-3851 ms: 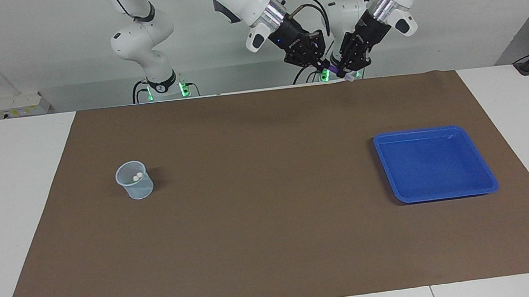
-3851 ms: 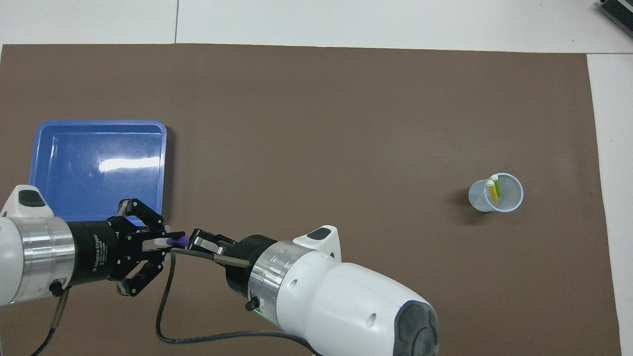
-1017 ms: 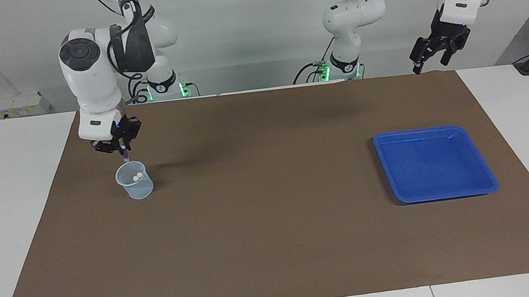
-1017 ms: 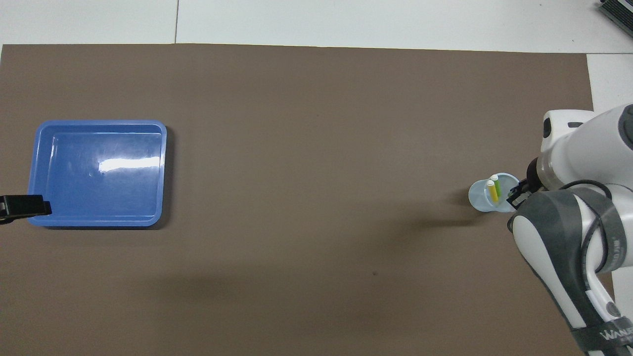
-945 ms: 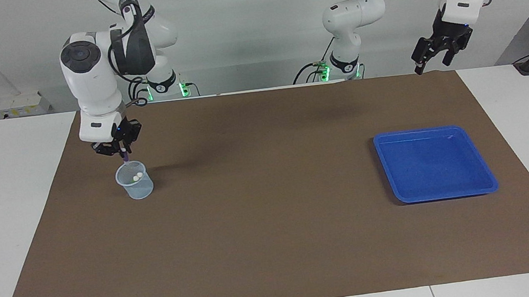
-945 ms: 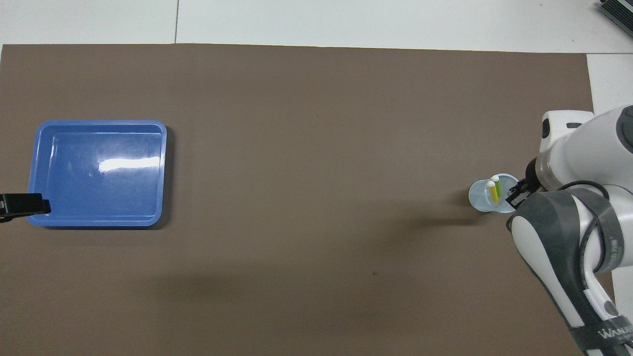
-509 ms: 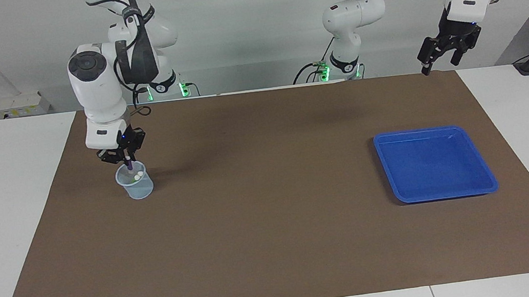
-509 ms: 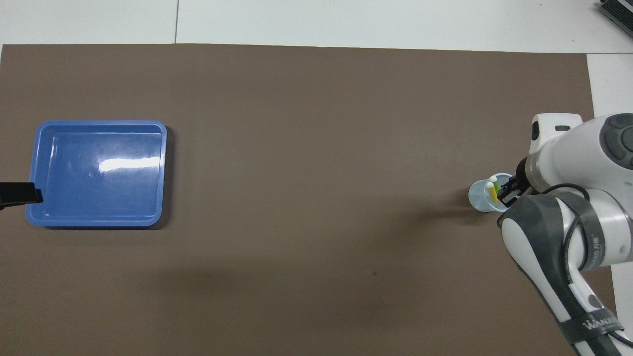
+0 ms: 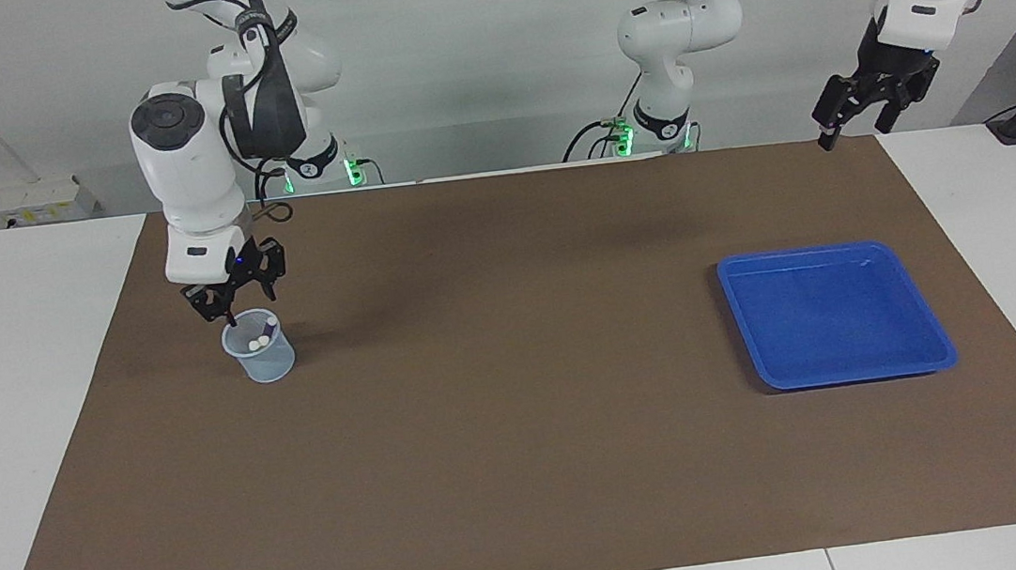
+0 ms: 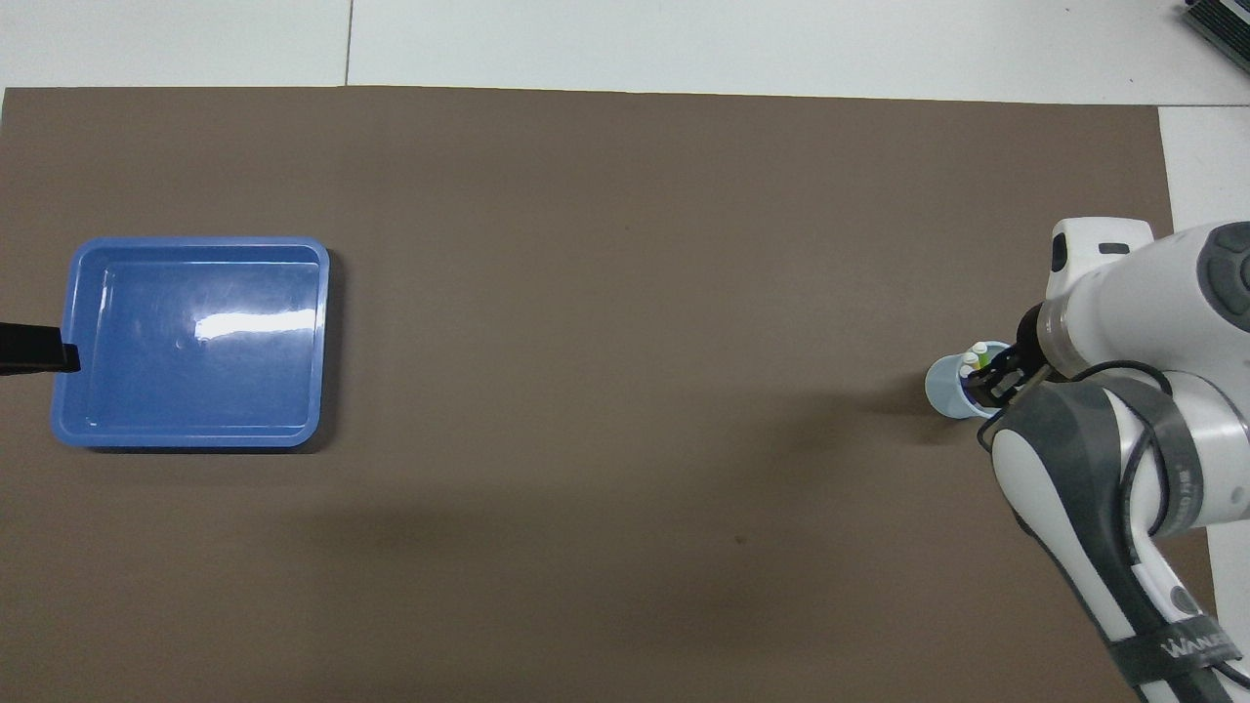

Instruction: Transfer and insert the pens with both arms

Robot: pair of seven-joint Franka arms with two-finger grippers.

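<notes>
We list: right pincer point(image 9: 244, 302) spread wide, holding nothing, above cup point(image 9: 266, 359) with pens point(image 9: 261, 336), frame's left; left pincer point(image 9: 850, 124) wide, upper right.

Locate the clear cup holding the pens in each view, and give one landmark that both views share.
Facing view: the cup stands on the brown mat toward the right arm's end, just under the right gripper.
Overhead view: the cup sits at the picture's right, partly covered by the right gripper.
Shared landmark: the blue tray.
</notes>
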